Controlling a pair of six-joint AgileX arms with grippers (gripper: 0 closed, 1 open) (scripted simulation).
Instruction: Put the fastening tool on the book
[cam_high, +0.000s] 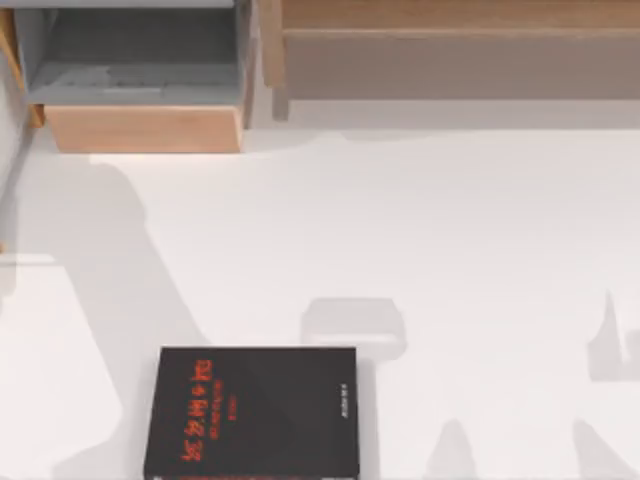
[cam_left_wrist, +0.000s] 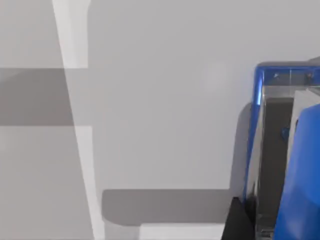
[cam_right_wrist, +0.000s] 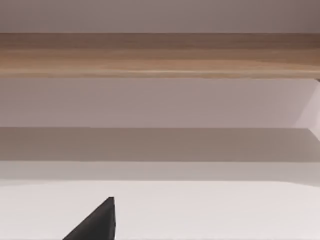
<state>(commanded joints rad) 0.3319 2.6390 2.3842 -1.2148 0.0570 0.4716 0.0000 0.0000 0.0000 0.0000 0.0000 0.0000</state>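
Observation:
The book (cam_high: 255, 415) lies flat at the table's front left, black with red lettering, its lower part cut off by the picture's edge. In the left wrist view the fastening tool (cam_left_wrist: 300, 175) is a bright blue body with a metal channel, close to the camera over the pale table. A dark part of my left gripper (cam_left_wrist: 239, 220) sits right beside it; whether it holds the tool I cannot tell. A dark tip of my right gripper (cam_right_wrist: 97, 222) hangs over bare table, facing the back.
A wooden open-fronted box (cam_high: 140, 110) stands at the back left. A long wooden shelf unit (cam_high: 450, 50) runs along the back right, the same shelf unit (cam_right_wrist: 160, 55) crossing the right wrist view. A rectangular shadow (cam_high: 355, 328) falls on the white table (cam_high: 420, 230) just behind the book.

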